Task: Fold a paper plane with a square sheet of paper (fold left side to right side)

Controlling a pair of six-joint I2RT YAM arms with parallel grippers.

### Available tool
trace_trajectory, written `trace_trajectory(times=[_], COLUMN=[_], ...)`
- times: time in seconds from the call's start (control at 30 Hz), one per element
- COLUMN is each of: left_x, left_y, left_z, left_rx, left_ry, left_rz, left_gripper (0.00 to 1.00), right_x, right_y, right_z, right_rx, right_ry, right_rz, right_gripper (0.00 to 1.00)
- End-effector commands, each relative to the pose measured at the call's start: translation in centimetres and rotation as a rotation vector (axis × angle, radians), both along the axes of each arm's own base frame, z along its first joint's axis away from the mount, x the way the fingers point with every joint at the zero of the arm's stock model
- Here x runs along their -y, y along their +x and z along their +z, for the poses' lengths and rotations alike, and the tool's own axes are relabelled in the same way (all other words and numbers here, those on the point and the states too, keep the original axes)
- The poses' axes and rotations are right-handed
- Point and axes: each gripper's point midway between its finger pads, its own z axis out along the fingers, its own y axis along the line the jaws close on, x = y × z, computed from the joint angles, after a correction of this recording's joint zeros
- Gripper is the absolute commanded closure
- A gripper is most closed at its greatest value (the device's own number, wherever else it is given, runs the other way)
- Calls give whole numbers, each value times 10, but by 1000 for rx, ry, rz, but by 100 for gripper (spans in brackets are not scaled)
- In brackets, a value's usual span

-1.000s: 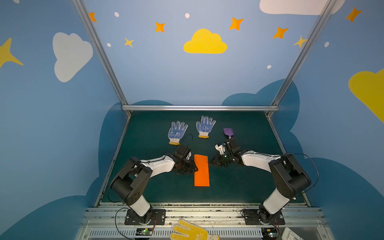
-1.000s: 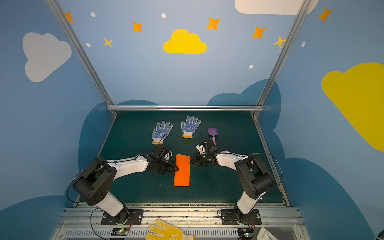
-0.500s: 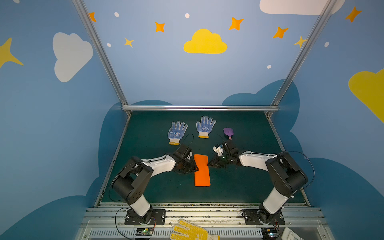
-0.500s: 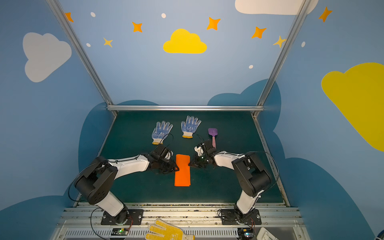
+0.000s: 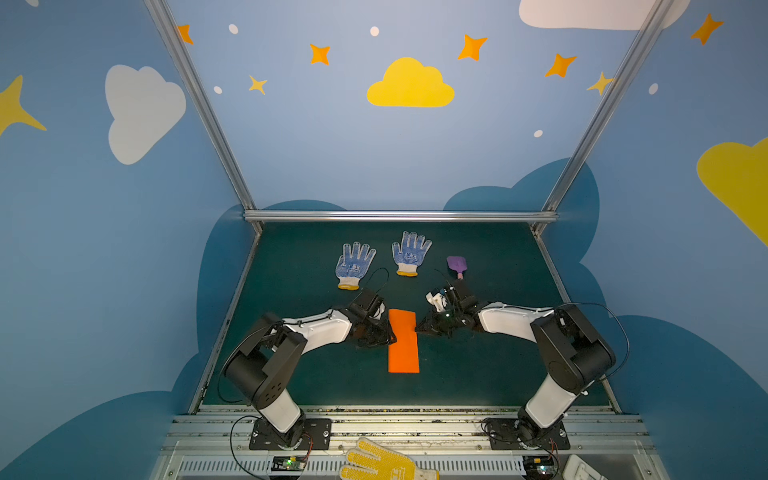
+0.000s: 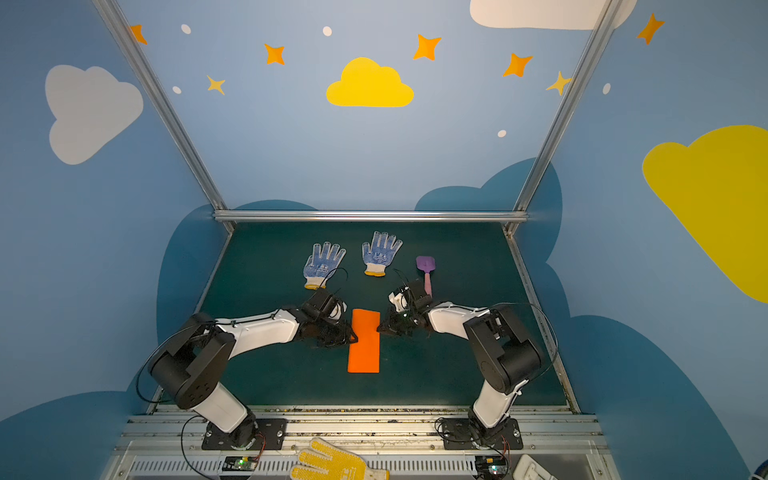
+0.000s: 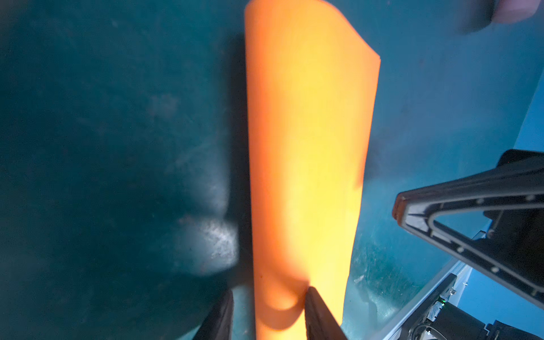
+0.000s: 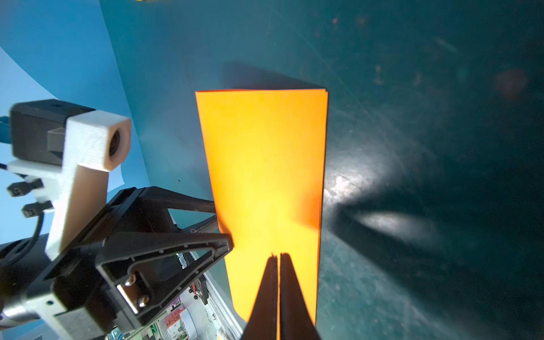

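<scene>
The orange sheet (image 5: pixel 403 345) lies folded in 2 mid-tabletop (image 5: pixel 478 374), a narrow rectangle; the left jaws stand part-open astride its rounded fold, gripping nothing; the right jaws are shut, tips hovering above the free edges — best keep those aligned while flattening the fold.

The square sheet of paper (image 5: pixel 403 340) lies folded on the middle of the tabletop (image 5: pixel 478 374), with its long sides running from near to far. The left gripper (image 5: pixel 390 336) is at its left edge and the right gripper (image 5: pixel 417 328) at its right edge. Farther back lie the left glove (image 5: pixel 354 265) and the right glove (image 5: pixel 410 253) side by side, and the toy shovel (image 5: pixel 457 266) is right of them, just behind the right gripper. A third glove (image 5: pixel 382 463) lies on the near rail (image 5: pixel 457 428), off the tabletop.
</scene>
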Motion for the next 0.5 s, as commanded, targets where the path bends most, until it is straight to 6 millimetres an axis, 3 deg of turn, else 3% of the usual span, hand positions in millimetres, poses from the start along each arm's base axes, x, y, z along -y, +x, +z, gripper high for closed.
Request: trace_trajectory(times=[0.0,0.47], left_x=[-10,-11], left_y=[-8,-7], left_z=[-8,-11], left_rx=[-35,-37], left_ry=[58,66], left_rz=[-9,-12], left_gripper=[58,59], right_x=[-3,-9], right_y=[-4,-11], right_z=[-4,-18], right_rx=[-9,-32], right_ry=[4,-21], right_rz=[25,47], right_gripper=[100,100])
